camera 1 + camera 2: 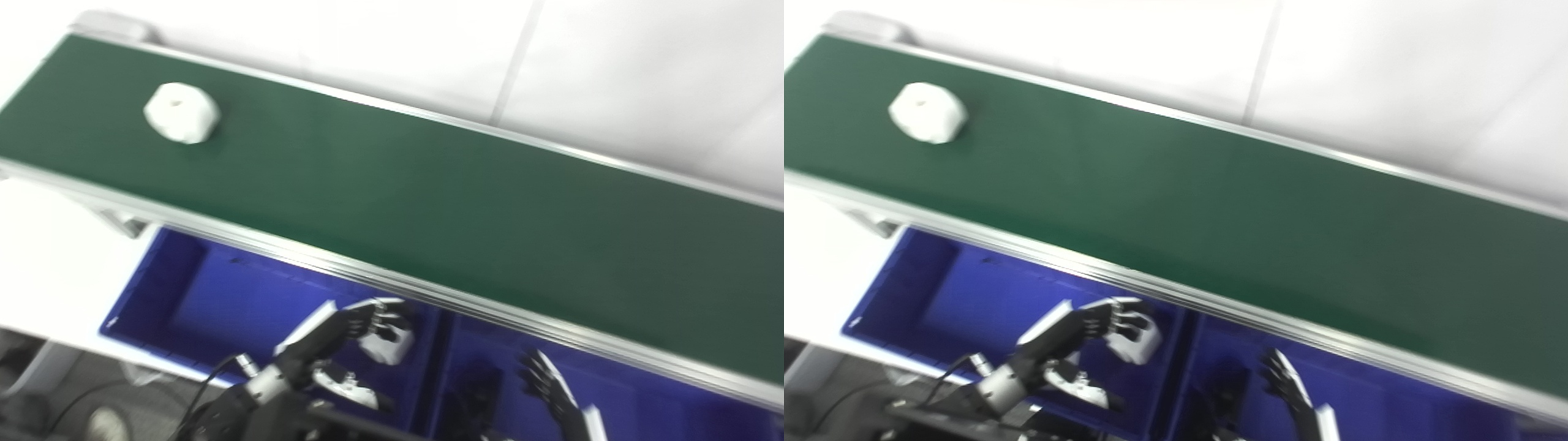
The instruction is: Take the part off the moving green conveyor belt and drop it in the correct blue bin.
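Left hand (343, 334) hangs over left blue bin (184, 294), fingers (376, 318) curled round a white part (387, 346) held above the bin floor. Drop looks like the next move, straight down. Second white part (182, 113) rides the green belt (429, 202) far upper left, chunky, no clear long axis. Right hand (551, 386) over right bin (643, 398), fingers spread, empty.

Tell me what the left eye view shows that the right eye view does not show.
Only the left eye view shows more of the dim floor beside the left blue bin. Only the right eye view shows slightly more white wall at the right. Both share the green conveyor belt, a white part on its far left end, the left hand over the left bin with a white part at its fingers, and the right hand over the right blue bin.
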You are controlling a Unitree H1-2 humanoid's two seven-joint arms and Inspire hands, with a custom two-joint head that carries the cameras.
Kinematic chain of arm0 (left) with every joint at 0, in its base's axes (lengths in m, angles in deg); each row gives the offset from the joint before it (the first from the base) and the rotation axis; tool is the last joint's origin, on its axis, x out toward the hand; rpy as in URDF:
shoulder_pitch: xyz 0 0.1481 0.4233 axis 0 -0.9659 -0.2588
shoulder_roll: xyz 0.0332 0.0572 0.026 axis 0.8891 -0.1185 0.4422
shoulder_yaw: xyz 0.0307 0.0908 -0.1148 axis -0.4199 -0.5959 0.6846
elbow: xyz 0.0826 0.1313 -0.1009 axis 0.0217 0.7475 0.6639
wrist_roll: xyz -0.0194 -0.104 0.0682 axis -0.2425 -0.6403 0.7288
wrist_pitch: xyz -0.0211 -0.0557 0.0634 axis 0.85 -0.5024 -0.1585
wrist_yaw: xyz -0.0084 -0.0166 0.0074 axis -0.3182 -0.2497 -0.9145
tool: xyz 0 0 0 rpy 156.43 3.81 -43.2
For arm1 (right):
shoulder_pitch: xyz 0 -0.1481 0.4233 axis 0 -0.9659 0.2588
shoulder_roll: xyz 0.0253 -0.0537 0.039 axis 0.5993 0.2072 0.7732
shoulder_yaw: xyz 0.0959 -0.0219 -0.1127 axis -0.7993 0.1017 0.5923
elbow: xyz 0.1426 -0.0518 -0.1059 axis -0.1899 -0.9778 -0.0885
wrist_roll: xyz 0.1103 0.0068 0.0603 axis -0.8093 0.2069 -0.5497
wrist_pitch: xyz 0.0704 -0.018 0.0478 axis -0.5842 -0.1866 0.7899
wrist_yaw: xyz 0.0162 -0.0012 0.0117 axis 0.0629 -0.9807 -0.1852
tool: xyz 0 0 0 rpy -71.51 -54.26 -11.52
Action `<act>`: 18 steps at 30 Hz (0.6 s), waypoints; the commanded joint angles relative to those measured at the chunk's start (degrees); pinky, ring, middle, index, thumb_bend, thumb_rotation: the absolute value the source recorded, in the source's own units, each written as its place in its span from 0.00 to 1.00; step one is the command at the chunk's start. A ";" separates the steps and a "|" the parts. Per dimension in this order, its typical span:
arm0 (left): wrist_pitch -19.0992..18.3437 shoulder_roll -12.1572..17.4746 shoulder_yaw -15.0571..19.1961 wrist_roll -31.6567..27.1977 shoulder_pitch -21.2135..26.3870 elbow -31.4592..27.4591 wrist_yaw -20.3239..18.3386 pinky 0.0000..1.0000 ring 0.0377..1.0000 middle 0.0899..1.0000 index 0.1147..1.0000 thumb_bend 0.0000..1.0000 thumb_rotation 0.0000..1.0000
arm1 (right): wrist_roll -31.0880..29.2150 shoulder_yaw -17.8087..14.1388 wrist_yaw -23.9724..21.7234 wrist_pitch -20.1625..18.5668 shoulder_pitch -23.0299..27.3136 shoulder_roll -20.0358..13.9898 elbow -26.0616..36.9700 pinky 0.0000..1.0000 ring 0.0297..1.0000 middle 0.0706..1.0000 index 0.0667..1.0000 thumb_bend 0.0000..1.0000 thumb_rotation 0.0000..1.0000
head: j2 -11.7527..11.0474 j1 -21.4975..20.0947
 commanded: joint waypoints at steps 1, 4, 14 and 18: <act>2.22 -0.21 -0.41 0.89 -0.08 -0.68 1.09 0.73 0.80 0.84 0.77 0.85 0.08 | -0.74 0.17 0.42 3.25 0.01 -0.51 0.71 0.80 0.83 0.87 0.92 0.85 0.39 | -0.94 0.37; 2.28 -0.09 -0.79 1.25 0.21 -0.21 1.57 0.73 0.81 0.83 0.77 0.86 0.07 | -0.64 0.37 0.83 3.25 0.01 -0.79 0.48 0.82 0.84 0.88 0.93 0.84 0.38 | -1.17 0.26; 2.28 0.47 -2.30 1.50 1.60 2.36 3.57 0.71 0.79 0.81 0.74 0.87 0.05 | -1.14 1.39 1.35 3.25 0.98 -0.65 -2.01 0.81 0.84 0.87 0.92 0.84 0.34 | -6.38 -1.53; 2.27 0.86 -2.50 0.62 1.96 3.39 3.55 0.73 0.79 0.81 0.74 0.87 0.05 | -0.27 1.96 2.45 3.25 1.52 -0.26 -2.71 0.76 0.82 0.85 0.91 0.84 0.35 | -8.05 -2.19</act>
